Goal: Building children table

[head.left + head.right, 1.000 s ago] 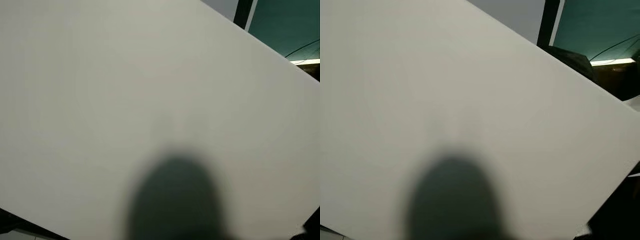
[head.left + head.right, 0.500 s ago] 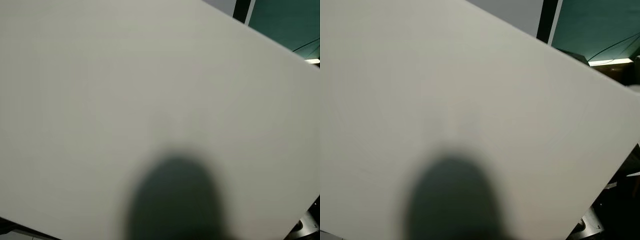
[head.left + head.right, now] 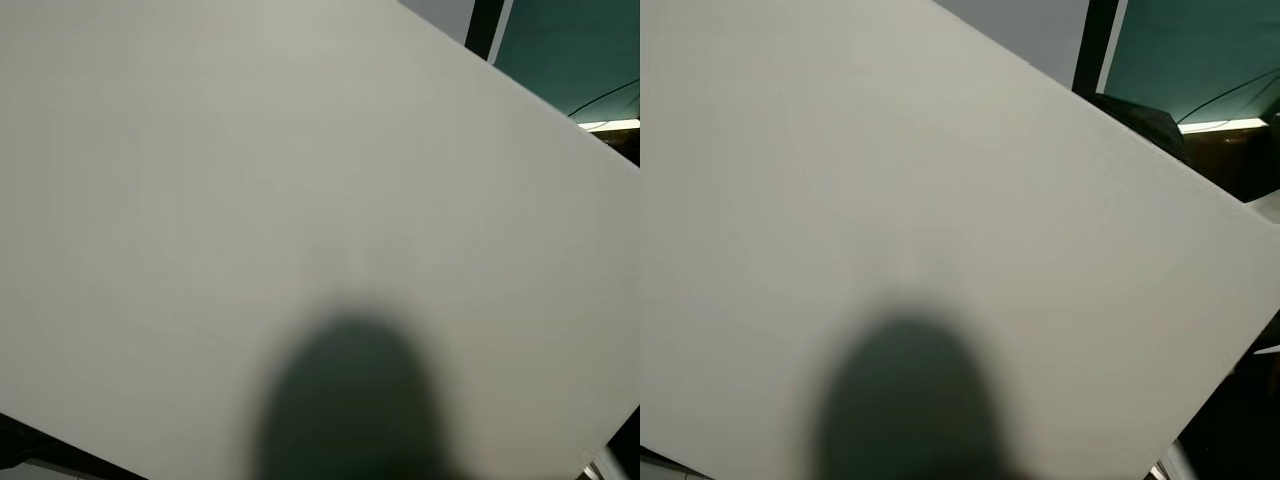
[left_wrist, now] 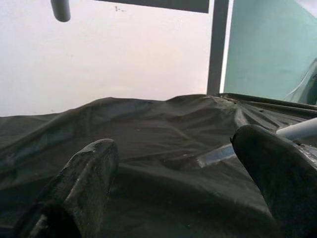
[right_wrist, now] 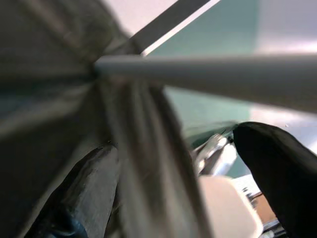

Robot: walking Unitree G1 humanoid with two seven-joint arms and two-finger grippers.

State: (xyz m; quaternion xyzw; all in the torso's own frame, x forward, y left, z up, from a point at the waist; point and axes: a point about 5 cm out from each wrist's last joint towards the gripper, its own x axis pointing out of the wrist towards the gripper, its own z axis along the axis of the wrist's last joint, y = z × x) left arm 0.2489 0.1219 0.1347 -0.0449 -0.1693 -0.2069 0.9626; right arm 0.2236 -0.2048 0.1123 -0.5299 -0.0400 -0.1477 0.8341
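A large white tabletop panel point(image 3: 250, 180) stands tilted very close before my head, with its upper edge sloping down to the right. A dark rounded shadow point(image 3: 350, 400) lies on its lower middle. My left gripper point(image 4: 173, 148) is open above a black cloth point(image 4: 148, 124), with a white tube point(image 4: 302, 130) lying by one finger. My right gripper point(image 5: 176, 148) is open too. A white tube point(image 5: 208, 74) crosses beyond its fingers, blurred, next to dark fabric.
Past the panel's upper right edge are a black post point(image 3: 1095, 45) and a teal wall point(image 3: 1200, 50) with a lit strip point(image 3: 1225, 124). A white wall point(image 4: 124, 54) and a grey rod end point(image 4: 60, 9) show beyond the black cloth.
The panel's right edge rose a little half a second ago and has dropped back to where it was one second ago. The shadow on it has stayed put.
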